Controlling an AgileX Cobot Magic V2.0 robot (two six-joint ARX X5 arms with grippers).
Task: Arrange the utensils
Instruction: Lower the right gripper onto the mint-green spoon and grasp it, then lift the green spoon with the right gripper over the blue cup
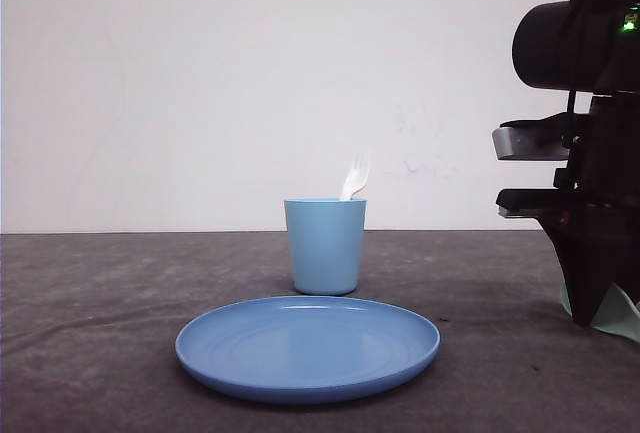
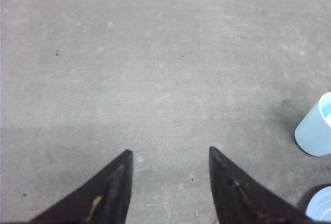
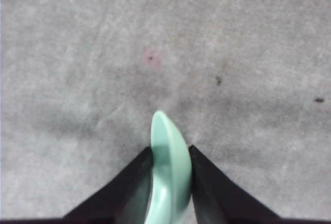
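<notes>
A white fork [image 1: 356, 175] stands in the light blue cup [image 1: 325, 245], its tines sticking up above the rim. The mint-green spoon [image 3: 169, 157] is pinched edge-on between the black fingers of my right gripper [image 3: 170, 149], which is shut on it just above the grey table. In the front view the right gripper [image 1: 590, 313] hangs at the far right, with a bit of the spoon [image 1: 622, 318] showing beside it. My left gripper [image 2: 169, 151] is open over bare tabletop with nothing between its fingers; the cup [image 2: 316, 131] lies off to one side of it.
A round blue plate [image 1: 308, 345] lies flat in front of the cup, nearest the camera. A pale wall rises behind the table's far edge. The plate's rim [image 2: 320, 206] shows in the corner of the left wrist view.
</notes>
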